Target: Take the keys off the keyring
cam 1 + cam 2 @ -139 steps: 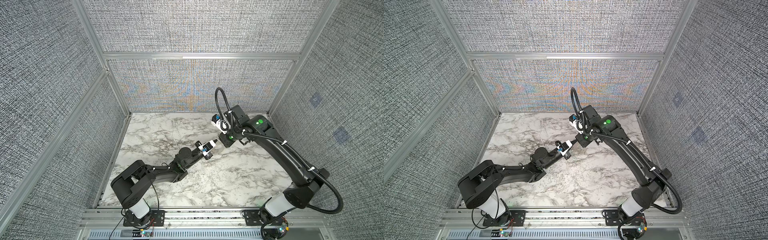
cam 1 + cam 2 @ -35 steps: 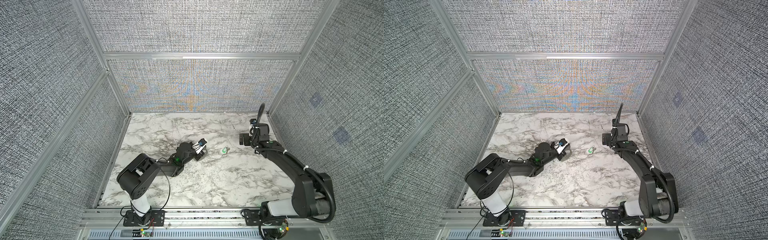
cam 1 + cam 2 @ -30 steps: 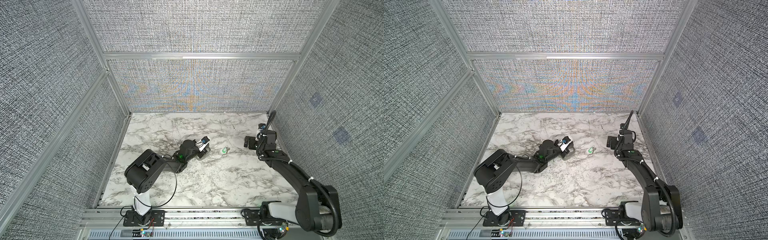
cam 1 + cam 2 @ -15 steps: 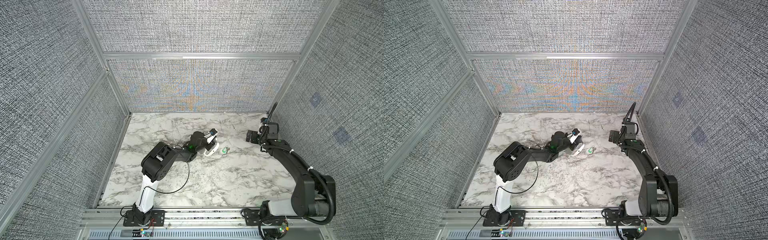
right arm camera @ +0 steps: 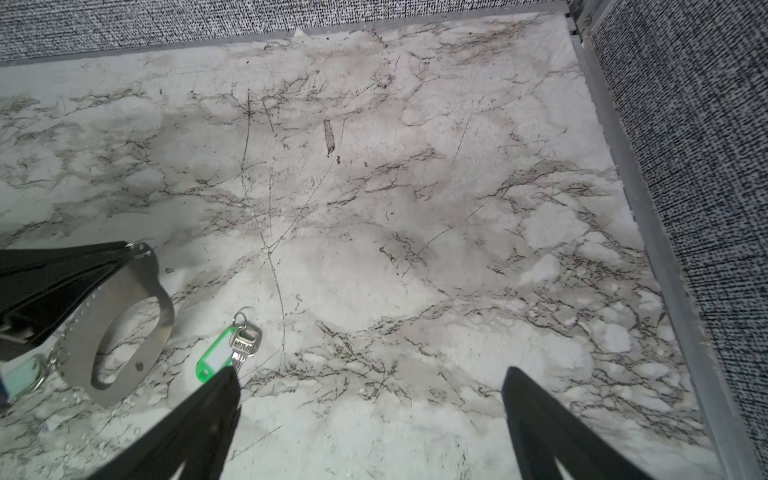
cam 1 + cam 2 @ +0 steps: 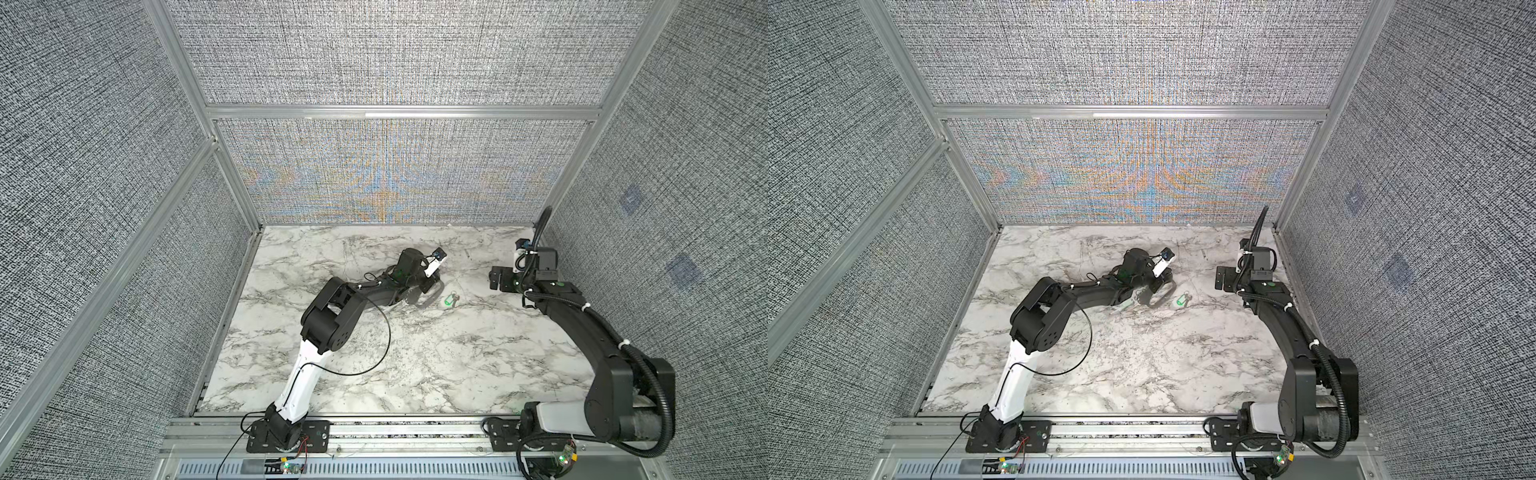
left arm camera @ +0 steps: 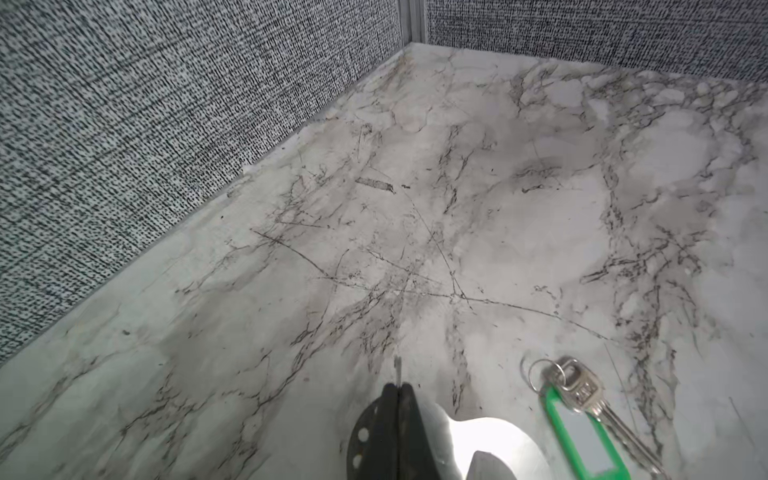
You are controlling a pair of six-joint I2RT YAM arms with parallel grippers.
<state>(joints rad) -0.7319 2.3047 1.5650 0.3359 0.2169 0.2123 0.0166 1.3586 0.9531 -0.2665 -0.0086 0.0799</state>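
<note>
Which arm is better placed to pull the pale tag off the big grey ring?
Right, probably. The right pincer is open and empty, while the left pincer is shut on the ring, holding it steady. The pale tag sits at the ring's edge.

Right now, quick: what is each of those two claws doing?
Left gripper: closed, gripping the keyring by its edge.
Right gripper: open, holding nothing.

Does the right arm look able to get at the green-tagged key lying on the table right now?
Probably yes. The green-tagged key lies loose on the table, clear of the keyring clamped in the left claw. The right claw is open nearby, with nothing between them.
</note>
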